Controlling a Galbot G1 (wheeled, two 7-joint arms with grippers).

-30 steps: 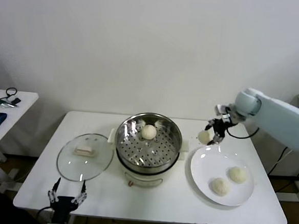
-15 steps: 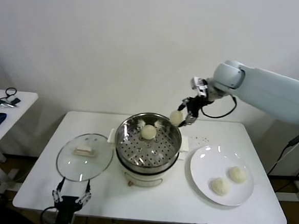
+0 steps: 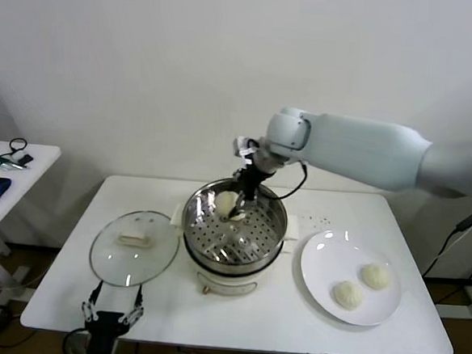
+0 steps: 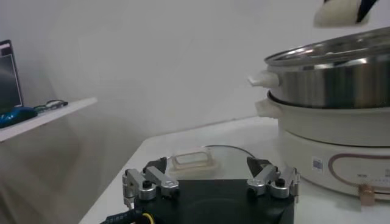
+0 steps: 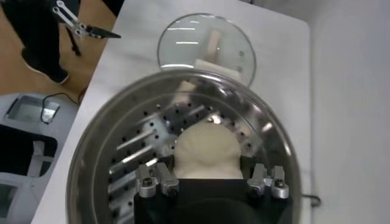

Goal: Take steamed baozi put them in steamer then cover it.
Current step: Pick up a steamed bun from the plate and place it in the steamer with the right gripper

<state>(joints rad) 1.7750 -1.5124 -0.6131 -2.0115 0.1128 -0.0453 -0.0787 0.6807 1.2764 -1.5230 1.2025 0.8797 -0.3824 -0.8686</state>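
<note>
White wall behind, a white table in front, with everything on it. At its centre is the steamer; the right gripper hangs over the perforated tray, clamped on a baozi. A second bun seems to sit in the pot, mostly hidden behind the gripper. To the right, a plate holds two more buns. The cover lies flat left of the pot, handle up. The left gripper waits at the near table edge, fingers spread, holding nothing. Risk as I judge it: let go too high and the bun could bounce or roll against its neighbour; soft dough may also stick to the pads.
</note>
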